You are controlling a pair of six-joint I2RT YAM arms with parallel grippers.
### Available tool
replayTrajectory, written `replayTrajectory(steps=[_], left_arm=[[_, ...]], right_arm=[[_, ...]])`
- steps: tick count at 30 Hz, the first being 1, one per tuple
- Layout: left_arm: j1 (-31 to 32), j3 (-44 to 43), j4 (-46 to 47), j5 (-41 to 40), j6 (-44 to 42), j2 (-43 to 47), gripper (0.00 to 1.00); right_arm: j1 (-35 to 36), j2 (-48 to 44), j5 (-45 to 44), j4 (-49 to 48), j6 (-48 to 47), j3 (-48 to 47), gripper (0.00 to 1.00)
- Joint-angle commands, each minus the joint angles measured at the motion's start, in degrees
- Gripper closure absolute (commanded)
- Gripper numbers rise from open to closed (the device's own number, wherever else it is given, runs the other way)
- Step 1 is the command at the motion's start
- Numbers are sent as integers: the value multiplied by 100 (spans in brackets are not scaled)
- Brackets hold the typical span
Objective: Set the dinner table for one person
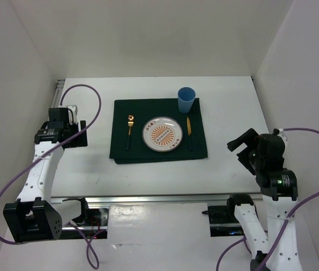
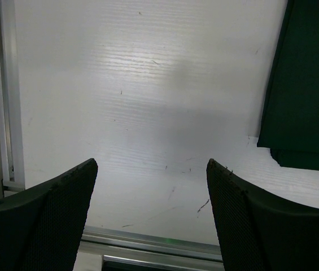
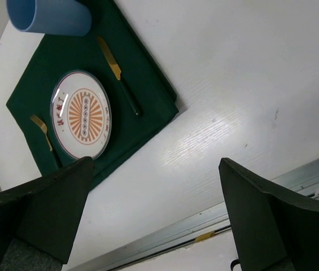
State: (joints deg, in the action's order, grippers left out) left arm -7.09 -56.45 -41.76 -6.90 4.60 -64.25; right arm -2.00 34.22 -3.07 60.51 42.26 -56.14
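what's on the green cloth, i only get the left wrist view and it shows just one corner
observer: a plate with an orange sunburst pattern sits in the middle of the cloth.
operator: any cutlery
observer: a gold fork lies left of the plate and a gold knife right of it.
operator: and a cup
observer: a blue cup stands upright on the cloth's far right corner.
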Motion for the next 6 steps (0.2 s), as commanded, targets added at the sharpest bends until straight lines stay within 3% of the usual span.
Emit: replayTrajectory(steps=[1, 6], left_arm=[[-38, 37, 89, 101, -47, 132, 16], [-38, 37, 89, 101, -47, 132, 16]], right_arm=[[15, -73, -308, 242, 274, -169, 0], [15, 50, -414, 470, 327, -292, 0]])
